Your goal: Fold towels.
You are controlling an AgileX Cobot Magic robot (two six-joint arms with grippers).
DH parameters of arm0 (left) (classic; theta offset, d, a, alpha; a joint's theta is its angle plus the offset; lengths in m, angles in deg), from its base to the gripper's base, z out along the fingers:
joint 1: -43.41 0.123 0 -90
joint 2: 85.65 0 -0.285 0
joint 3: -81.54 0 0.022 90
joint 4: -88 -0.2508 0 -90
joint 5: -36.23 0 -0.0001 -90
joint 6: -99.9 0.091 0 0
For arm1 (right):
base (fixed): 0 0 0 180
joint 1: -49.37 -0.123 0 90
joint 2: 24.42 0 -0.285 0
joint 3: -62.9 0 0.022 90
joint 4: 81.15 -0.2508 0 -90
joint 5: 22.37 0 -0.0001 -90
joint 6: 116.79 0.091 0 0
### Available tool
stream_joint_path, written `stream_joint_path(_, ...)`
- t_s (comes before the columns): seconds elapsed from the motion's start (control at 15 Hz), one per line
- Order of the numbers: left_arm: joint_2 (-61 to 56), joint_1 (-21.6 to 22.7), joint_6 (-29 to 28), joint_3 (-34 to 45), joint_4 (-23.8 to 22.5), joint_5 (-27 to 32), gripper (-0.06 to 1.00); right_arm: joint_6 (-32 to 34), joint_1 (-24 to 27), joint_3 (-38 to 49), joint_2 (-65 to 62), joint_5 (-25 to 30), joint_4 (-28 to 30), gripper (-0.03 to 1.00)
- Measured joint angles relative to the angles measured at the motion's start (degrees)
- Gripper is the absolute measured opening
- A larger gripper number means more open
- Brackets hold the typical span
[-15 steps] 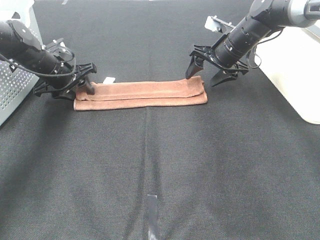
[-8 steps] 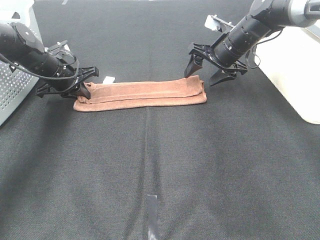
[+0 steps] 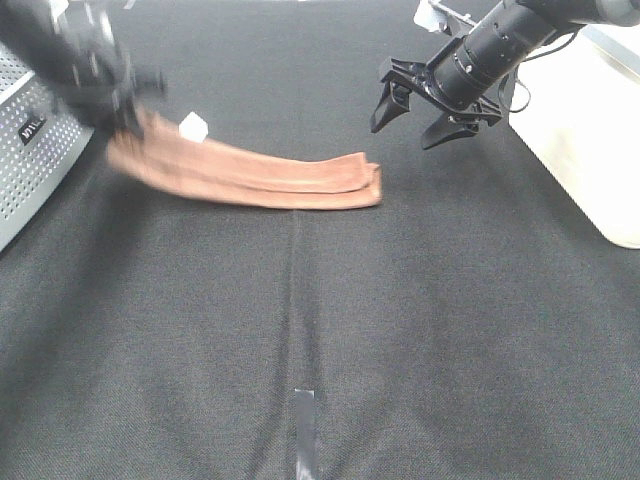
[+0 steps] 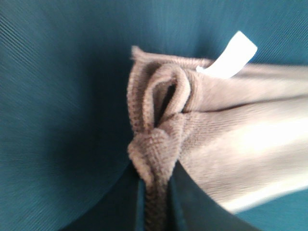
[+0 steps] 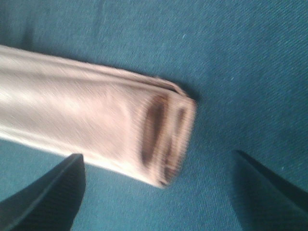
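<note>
The reddish-brown towel lies folded in a long narrow strip on the black table cloth. My left gripper, blurred by motion, is shut on the towel's left end and holds it off the table at the far left. The left wrist view shows the bunched towel end pinched between my left gripper, with the small white tag beside it; the tag also shows from above. My right gripper is open and empty, raised beyond the towel's right end.
A perforated grey box stands at the left edge, close to the left arm. A white bin stands at the right. A short strip of tape lies on the cloth near the front.
My left gripper has lifted the towel's left end up and to the left, dragging the whole strip leftward. My right gripper has risen and drawn back from the right end.
</note>
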Motion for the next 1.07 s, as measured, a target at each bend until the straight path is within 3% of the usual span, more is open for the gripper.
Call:
stream_joint_path(0.13, -0.06, -1.89, -1.95, -4.01, -0.52, 4.18, 0.06, 0.34, 0.00, 0.00, 0.00, 0.97, 0.06, 0.76)
stream_joint_path(0.33, -0.06, -8.02, -4.24, -6.53, 2.29, 4.58, 0.06, 1.43, 0.00, 0.00, 0.00, 2.69, 0.06, 0.76)
stream_joint_path(0.53, 2.41, -14.32, -5.33, -6.70, 9.05, -0.63, 0.06, 1.78, 0.00, 0.00, 0.00, 4.76, 0.06, 0.76)
stream_joint_path(0.73, 6.36, -17.25, -5.56, -6.70, 15.01, -6.53, 0.10, 3.09, 0.00, 0.00, 0.00, 6.59, 0.06, 0.76)
stream_joint_path(0.8, 7.10, -17.82, -6.13, -6.70, 16.04, -8.08, 0.18, 3.21, 0.00, 0.00, 0.00, 6.65, 0.06, 0.76)
stream_joint_path(1.0, 7.68, -18.68, -9.00, -6.70, 19.37, -11.86, 0.57, 3.21, 0.00, 0.00, 0.00, 6.99, 0.06, 0.76)
stream_joint_path(1.07, 7.68, -18.68, -9.17, -6.70, 21.49, -12.89, 0.65, 3.21, 0.00, 0.00, 0.00, 7.05, 0.06, 0.76)
